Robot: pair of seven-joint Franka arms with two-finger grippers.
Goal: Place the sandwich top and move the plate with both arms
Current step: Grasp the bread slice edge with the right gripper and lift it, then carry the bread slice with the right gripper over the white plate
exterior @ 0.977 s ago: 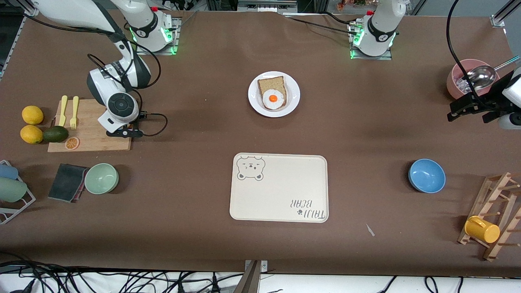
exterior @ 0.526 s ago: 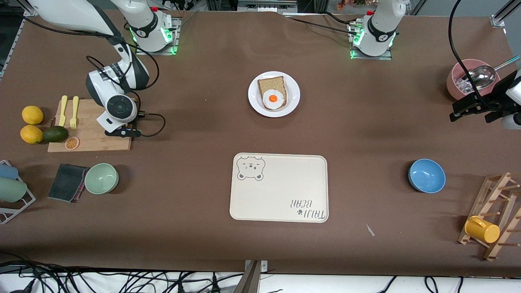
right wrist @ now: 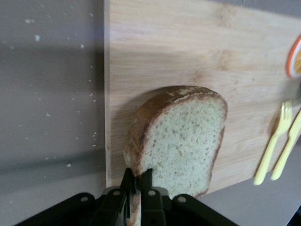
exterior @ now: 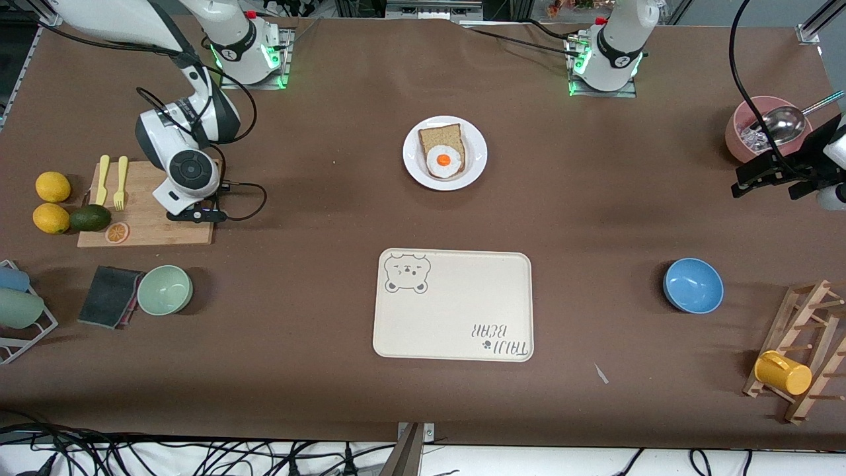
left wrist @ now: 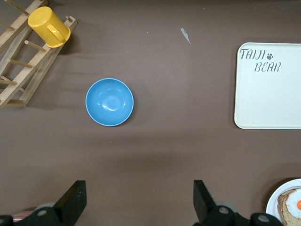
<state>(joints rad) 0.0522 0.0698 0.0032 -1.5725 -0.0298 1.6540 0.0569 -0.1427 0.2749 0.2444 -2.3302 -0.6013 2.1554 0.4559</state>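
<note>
The sandwich top [right wrist: 181,136], a plain tan bread slice with a brown crust, is pinched by its edge in my right gripper [right wrist: 137,181], which is shut on it just over the wooden cutting board [exterior: 149,218]. In the front view the wrist [exterior: 188,172] hides the slice. The white plate [exterior: 477,153] sits mid-table nearer the bases and bears a darker slice with a fried egg [exterior: 443,160]. My left gripper [left wrist: 138,200] is open and empty, over bare table near the pink bowl [exterior: 743,125]. The plate's rim shows in the left wrist view [left wrist: 277,200].
The cream bear tray [exterior: 453,305] lies nearer the camera than the plate. A blue bowl [exterior: 692,285], mug rack [exterior: 803,350] and yellow mug [exterior: 782,373] are at the left arm's end. A yellow fork and knife, lemons [exterior: 51,201], an avocado [exterior: 90,217] and a green bowl [exterior: 164,289] are at the right arm's end.
My right gripper has shifted slightly toward the fork and knife, closing on the bread over the board. My left arm has drawn a little farther toward its end of the table.
</note>
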